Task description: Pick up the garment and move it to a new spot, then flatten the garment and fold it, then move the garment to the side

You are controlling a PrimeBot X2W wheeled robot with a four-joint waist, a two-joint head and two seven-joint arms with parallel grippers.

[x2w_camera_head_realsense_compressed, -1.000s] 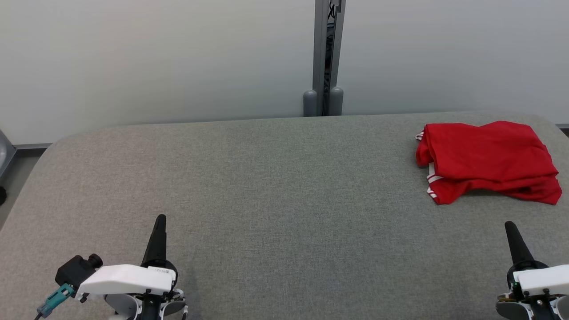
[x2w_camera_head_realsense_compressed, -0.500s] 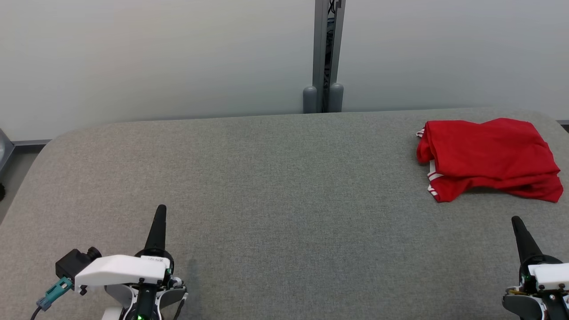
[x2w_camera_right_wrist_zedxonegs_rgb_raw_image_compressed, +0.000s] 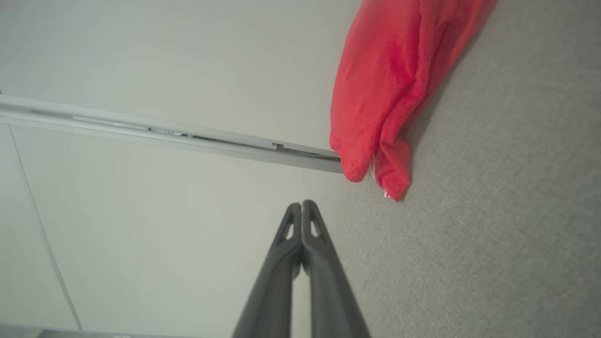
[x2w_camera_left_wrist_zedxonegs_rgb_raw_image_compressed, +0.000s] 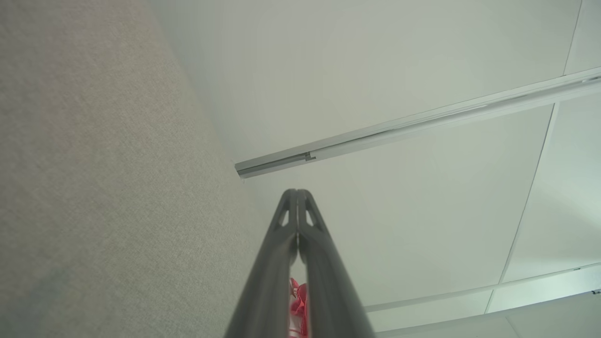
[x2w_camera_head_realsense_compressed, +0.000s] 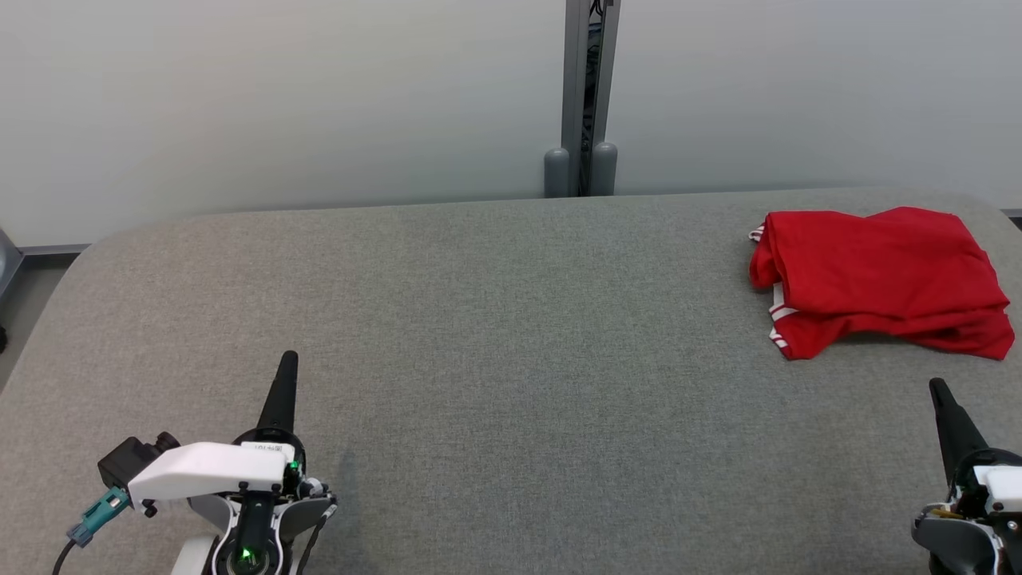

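Note:
The garment (x2w_camera_head_realsense_compressed: pixel 878 279) is red with white trim and lies folded in a loose bundle at the far right of the grey padded table (x2w_camera_head_realsense_compressed: pixel 511 335). It also appears in the right wrist view as the garment (x2w_camera_right_wrist_zedxonegs_rgb_raw_image_compressed: pixel 394 89), ahead of my fingers. My right gripper (x2w_camera_head_realsense_compressed: pixel 936 387) hovers just in front of it, shut and empty, its tips (x2w_camera_right_wrist_zedxonegs_rgb_raw_image_compressed: pixel 301 205) pressed together. My left gripper (x2w_camera_head_realsense_compressed: pixel 288 358) is at the lower left, far from the cloth, shut with nothing in it. A sliver of the garment (x2w_camera_left_wrist_zedxonegs_rgb_raw_image_compressed: pixel 297 303) shows between the bases of the left fingers.
A pale wall rises behind the table, with a grey metal post (x2w_camera_head_realsense_compressed: pixel 589 96) at its middle. The table's rounded left corner (x2w_camera_head_realsense_compressed: pixel 88 255) drops off to the floor. Open grey surface spreads between the two grippers.
The head camera has tilted, shifting the scene slightly up in the picture. Both grippers have crept forward a little; the right one has also drifted right. The garment has not moved.

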